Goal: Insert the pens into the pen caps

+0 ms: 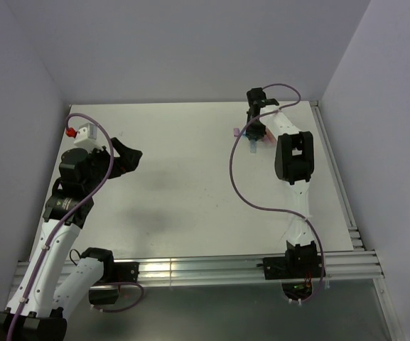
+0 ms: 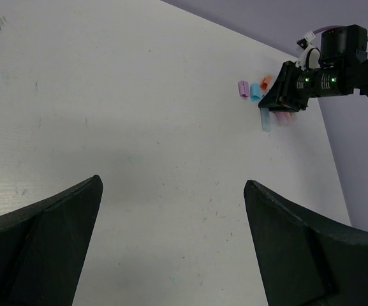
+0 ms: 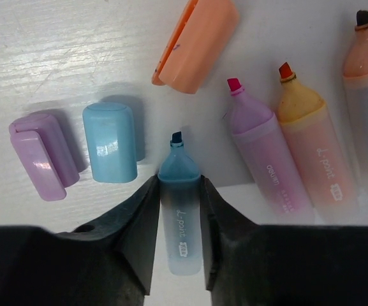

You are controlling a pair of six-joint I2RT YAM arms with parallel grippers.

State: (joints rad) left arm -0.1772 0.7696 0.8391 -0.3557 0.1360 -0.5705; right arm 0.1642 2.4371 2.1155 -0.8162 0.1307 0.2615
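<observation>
My right gripper (image 3: 179, 182) is shut on a light blue pen (image 3: 180, 210), its dark tip pointing away from the wrist. Just ahead lie a blue cap (image 3: 110, 142), a purple cap (image 3: 40, 156) and an orange cap (image 3: 196, 41). To the right lie a pink pen (image 3: 266, 153) and two peach pens (image 3: 311, 146), all uncapped. In the top view the right gripper (image 1: 253, 138) is at the far right of the table. My left gripper (image 1: 130, 158) is open and empty at the far left, with bare table between its fingers (image 2: 298, 242).
A white block with a red part (image 1: 85, 133) is fixed on the left arm. Grey walls close the table (image 1: 190, 185) at the back and sides. A slotted rail (image 1: 205, 270) runs along the near edge. Purple cables loop over both arms.
</observation>
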